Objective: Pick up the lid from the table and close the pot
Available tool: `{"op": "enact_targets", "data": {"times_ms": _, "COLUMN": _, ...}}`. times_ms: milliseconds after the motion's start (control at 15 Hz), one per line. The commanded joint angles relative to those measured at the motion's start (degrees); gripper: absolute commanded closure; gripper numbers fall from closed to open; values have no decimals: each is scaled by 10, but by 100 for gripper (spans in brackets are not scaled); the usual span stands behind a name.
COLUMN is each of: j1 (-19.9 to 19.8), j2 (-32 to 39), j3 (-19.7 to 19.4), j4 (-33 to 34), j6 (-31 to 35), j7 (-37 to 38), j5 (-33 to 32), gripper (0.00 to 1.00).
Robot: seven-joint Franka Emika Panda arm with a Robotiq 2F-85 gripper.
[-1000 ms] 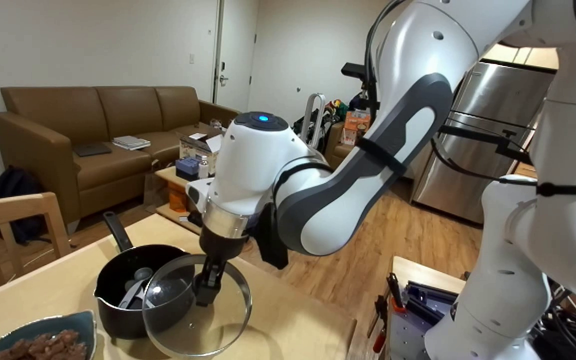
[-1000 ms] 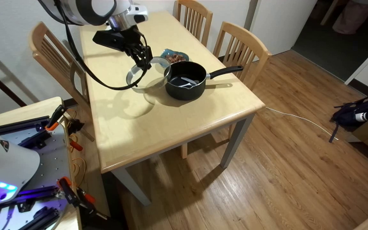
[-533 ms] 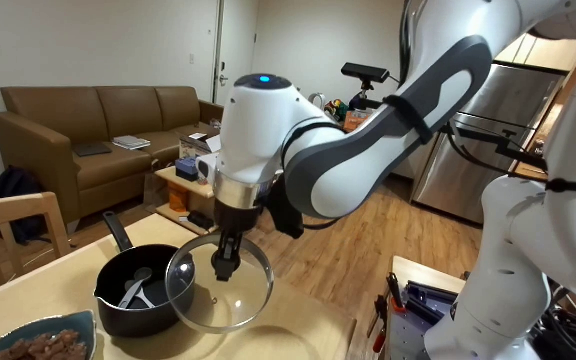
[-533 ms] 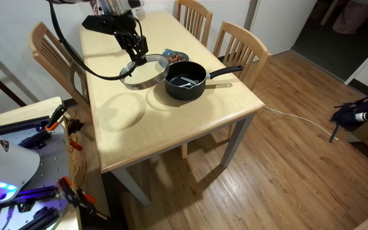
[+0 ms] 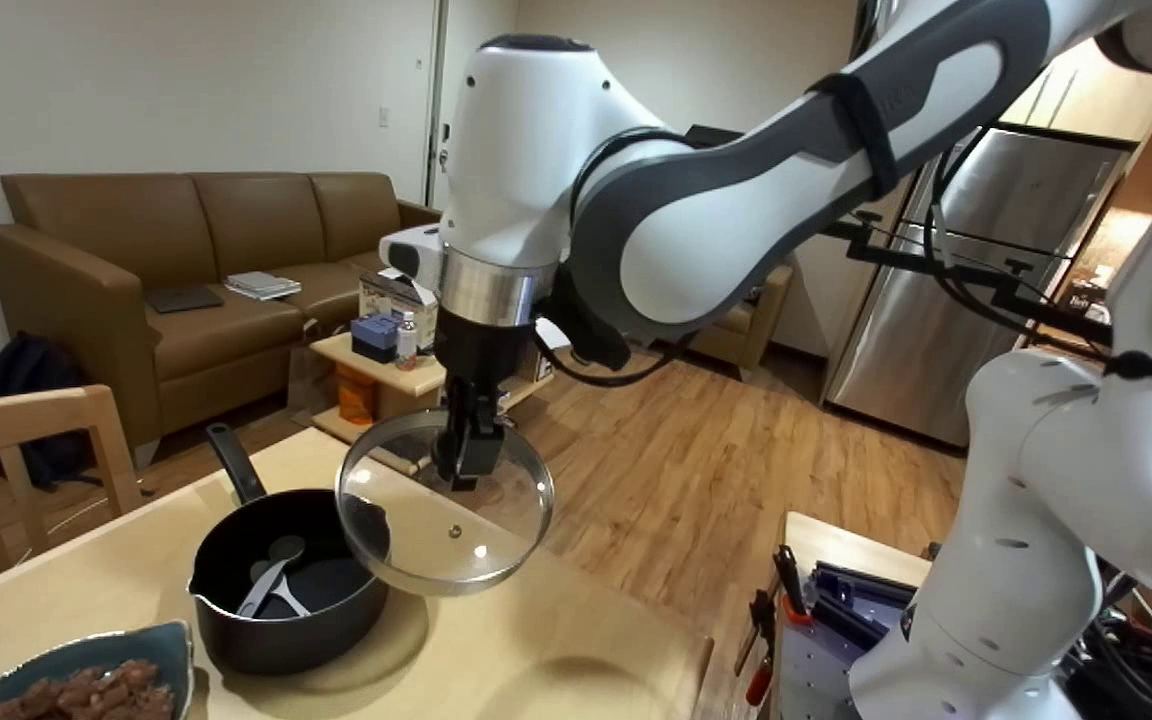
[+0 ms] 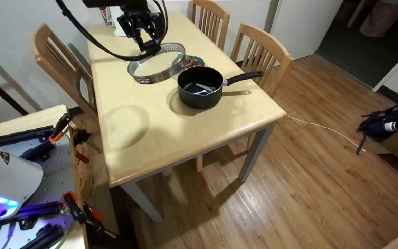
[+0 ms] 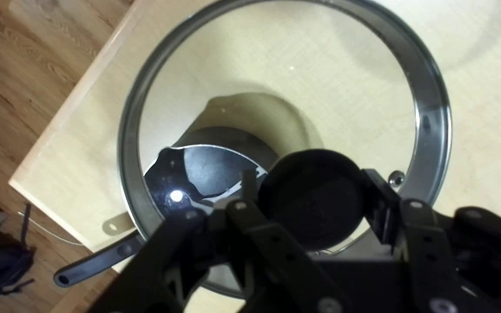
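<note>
We see the lid (image 6: 156, 65) aloft over the counter (image 6: 192, 135), tilted, its knob (image 7: 313, 199) uppermost. In an exterior view its round outline runs longest from 8 to 2 o'clock; the uncovered pot (image 6: 199, 99) stands apart at 4 o'clock from it, handle (image 6: 245, 76) pointing between 2 and 3, grey utensils (image 6: 205, 87) inside. In the wrist view we find the fingers (image 7: 382, 203) nipped against both sides of the dark knob, parted by just its width.

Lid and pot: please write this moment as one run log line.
pincer: holds lid by knob; lid: above table; pot: uncovered, utensils inside
</note>
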Motion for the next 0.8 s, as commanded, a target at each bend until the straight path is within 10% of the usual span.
{"op": "enact_targets", "data": {"times_ms": 0, "j1": -27, "j2": 24, "j3": -10, "j4": 21, "j6": 45, "j7": -149, "j5": 14, "gripper": 66}}
{"op": "enact_targets", "data": {"times_ms": 67, "j1": -30, "j2": 28, "j3": -12, "j4": 17, "j6": 64, "j7": -176, "j5": 22, "gripper": 66}}
{"op": "enact_targets", "data": {"times_ms": 133, "j1": -28, "j2": 17, "j3": -1, "j4": 10, "j6": 35, "j7": -109, "j5": 4, "gripper": 41}}
{"op": "enact_targets", "data": {"times_ms": 333, "j1": -37, "j2": 32, "j3": -6, "j4": 10, "j6": 59, "j7": -148, "j5": 8, "gripper": 41}}
{"op": "enact_targets", "data": {"times_ms": 400, "j1": -36, "j2": 33, "j3": -5, "j4": 10, "j6": 60, "j7": -149, "j5": 8, "gripper": 66}}
{"op": "enact_targets", "data": {"times_ms": 733, "j1": -37, "j2": 31, "j3": -3, "j4": 8, "j6": 21, "j7": -111, "j5": -16, "gripper": 66}}
